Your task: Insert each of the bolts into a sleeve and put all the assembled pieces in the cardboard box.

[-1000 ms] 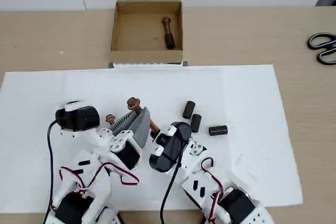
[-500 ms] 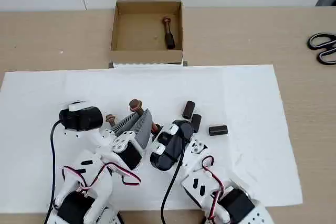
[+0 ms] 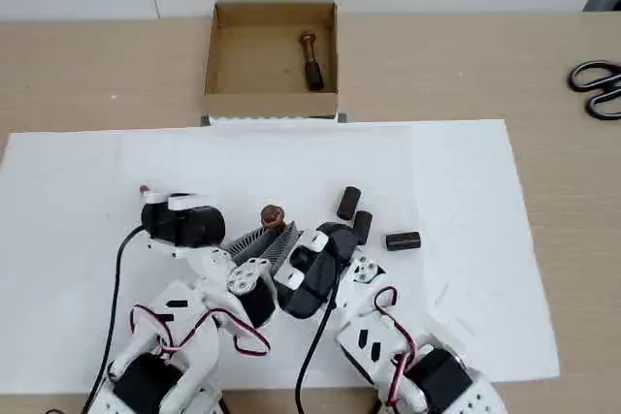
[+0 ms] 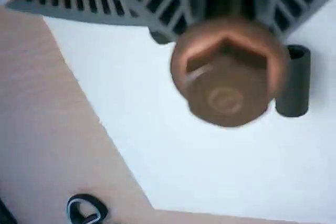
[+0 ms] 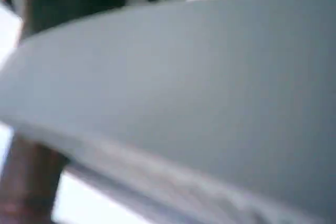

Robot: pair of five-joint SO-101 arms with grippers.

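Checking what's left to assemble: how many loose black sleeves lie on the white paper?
3. The upper sleeve, the middle sleeve just beside it, and the right sleeve, lying crosswise farther right. Others may be hidden under the arms.

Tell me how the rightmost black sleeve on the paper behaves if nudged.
The sleeve is a short cylinder lying on its side, so it would probably roll. It looks rigid and likely light. The smooth paper may let it slide.

Bolt [image 4: 229,72] shank unseen between left jaws
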